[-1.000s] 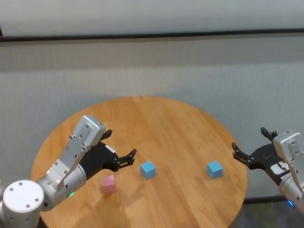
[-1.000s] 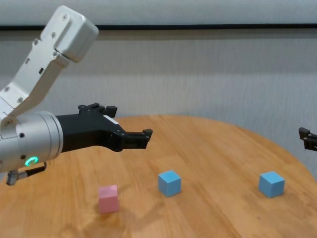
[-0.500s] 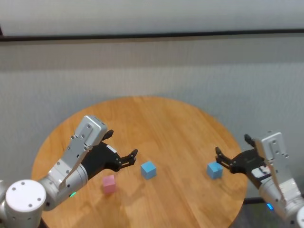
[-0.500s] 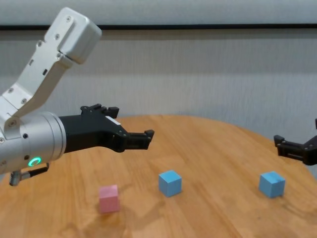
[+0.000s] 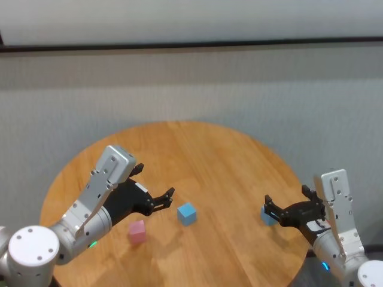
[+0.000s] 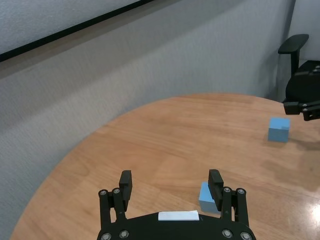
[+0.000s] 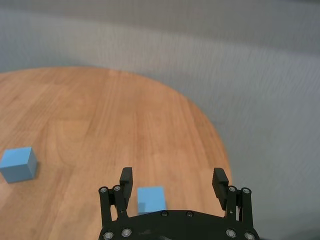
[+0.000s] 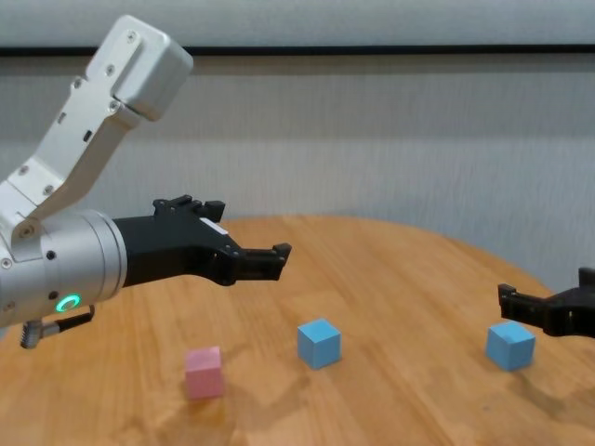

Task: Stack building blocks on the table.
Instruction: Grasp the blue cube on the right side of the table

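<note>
Round wood-grain worktop (image 5: 209, 155) carries three small cubes, all resting flat and well apart from one another. Pink block (image 5: 137, 231) sits toward the robot's left near edge; middle blue block (image 5: 187, 213) lies just to its right and slightly farther back; right blue block (image 8: 509, 345) sits close to the worktop's right rim. None stacked. Left end effector (image 5: 163, 199) hovers above the worktop, fingers spread wide, nothing between them; it is raised above and behind the pink block and points toward the middle blue block without touching either. In the left wrist view the left end effector's fingers (image 6: 215, 183) frame the worktop, with the middle blue block (image 6: 207, 198) partly hidden behind one finger and the right blue block (image 6: 278, 129) farther off beside the other arm's dark fingertips. Right end effector (image 5: 287, 206) reaches in low from the right rim, fingers wide, empty. Its tips are on either side of the right blue block in the right wrist view, where that block (image 7: 151, 200) shows between the two fingers (image 7: 125, 180), close to one of them; contact cannot be told. Chest view shows the right end effector (image 8: 544, 311) just above that block.
</note>
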Motion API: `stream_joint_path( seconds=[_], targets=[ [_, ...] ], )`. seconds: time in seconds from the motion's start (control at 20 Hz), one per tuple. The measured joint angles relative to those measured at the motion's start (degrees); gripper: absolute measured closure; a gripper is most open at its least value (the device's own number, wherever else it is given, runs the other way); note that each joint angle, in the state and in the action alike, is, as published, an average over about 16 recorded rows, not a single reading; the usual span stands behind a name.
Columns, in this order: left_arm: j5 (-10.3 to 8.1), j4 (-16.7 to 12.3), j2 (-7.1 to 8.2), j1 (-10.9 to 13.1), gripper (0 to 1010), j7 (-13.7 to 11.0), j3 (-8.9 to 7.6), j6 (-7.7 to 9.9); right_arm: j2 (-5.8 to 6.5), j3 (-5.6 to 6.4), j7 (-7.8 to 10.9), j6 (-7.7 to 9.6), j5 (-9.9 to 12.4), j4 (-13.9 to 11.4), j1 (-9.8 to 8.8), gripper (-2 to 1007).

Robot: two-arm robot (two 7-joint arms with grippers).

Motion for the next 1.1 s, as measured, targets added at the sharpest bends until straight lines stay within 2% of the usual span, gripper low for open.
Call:
stream_joint_path(
  seconds=[0.3,0.5,0.7,1.1],
  targets=[
    [0.03,0.09,-0.05,-0.05,8,0.00,0.03,-0.02,-2.52,1.09,0.36,1.37,1.22,1.42,0.25,0],
    [0.04,0.12,-0.07,-0.08,8,0.00,0.05,-0.02,-3.28,0.88,0.62,1.15,0.12,2.41,0.81,0],
    [0.06,0.14,-0.09,-0.09,8,0.00,0.07,-0.03,-3.18,-0.12,0.69,0.55,-2.67,3.11,1.55,0],
    [0.07,0.18,-0.11,-0.12,8,0.00,0.08,-0.03,-1.82,-2.67,1.04,-0.87,-9.37,3.85,2.69,0]
  ],
)
